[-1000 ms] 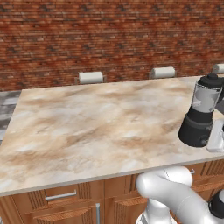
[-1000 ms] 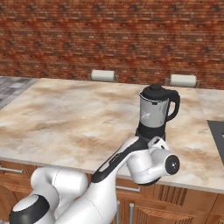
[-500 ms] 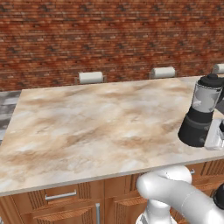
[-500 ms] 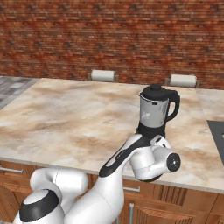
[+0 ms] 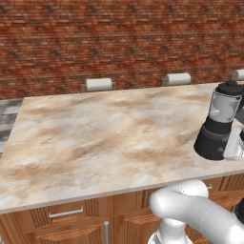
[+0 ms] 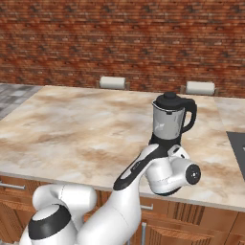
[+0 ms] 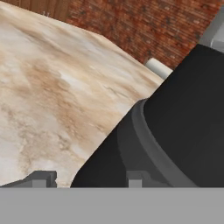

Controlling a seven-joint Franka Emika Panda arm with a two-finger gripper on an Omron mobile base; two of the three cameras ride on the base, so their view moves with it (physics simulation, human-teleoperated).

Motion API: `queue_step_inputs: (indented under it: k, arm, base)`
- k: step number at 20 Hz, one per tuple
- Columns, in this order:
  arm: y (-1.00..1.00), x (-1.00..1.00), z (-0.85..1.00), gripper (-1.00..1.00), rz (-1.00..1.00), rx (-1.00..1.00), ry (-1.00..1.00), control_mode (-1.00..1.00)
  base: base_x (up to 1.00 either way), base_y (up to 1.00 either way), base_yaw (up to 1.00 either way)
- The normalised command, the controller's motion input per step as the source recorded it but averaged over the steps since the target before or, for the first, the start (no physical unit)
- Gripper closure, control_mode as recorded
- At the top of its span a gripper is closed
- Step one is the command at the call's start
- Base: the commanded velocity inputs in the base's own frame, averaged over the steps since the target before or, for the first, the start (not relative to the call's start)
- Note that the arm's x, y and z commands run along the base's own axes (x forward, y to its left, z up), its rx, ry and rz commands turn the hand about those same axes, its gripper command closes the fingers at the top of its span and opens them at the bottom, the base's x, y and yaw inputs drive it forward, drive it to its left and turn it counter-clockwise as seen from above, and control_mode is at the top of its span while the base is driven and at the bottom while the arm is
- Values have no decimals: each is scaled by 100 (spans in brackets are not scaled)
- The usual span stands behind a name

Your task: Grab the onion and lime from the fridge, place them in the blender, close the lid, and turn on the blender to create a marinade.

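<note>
The blender (image 5: 218, 127) stands on the marble counter (image 5: 105, 133) near its right end, with the black lid (image 5: 230, 87) on the clear jar. From the right it shows as the blender (image 6: 168, 123) with the lid (image 6: 170, 99) in place. My hand (image 5: 236, 143) sits low against the black base, on its right side. Up close, my gripper (image 7: 87, 180) is open, its tips apart, right at the base's black wall (image 7: 175, 127). I cannot make out what the jar holds. The lime, onion and fridge are out of view.
A brick wall (image 5: 119, 43) runs behind the counter. Two white rolls (image 5: 99, 84) (image 5: 177, 78) sit at the far edge. A dark cooktop (image 6: 238, 148) lies right of the blender. Wooden drawers (image 5: 66, 217) are below the front edge.
My wrist has crept slightly up and in toward the blender's base. The blender and its lid have not moved.
</note>
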Motion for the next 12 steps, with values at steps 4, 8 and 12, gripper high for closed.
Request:
queue_step_inputs:
  k: [4,8,12]
  arm:
    - [-6,19,-6,-100,0,1,-4,-100]
    - [-2,2,0,-100,0,1,-6,-100]
    - [0,-59,0,-100,0,1,-9,-100]
  base:
    - [0,0,0]
    - [0,0,0]
    - [0,0,0]
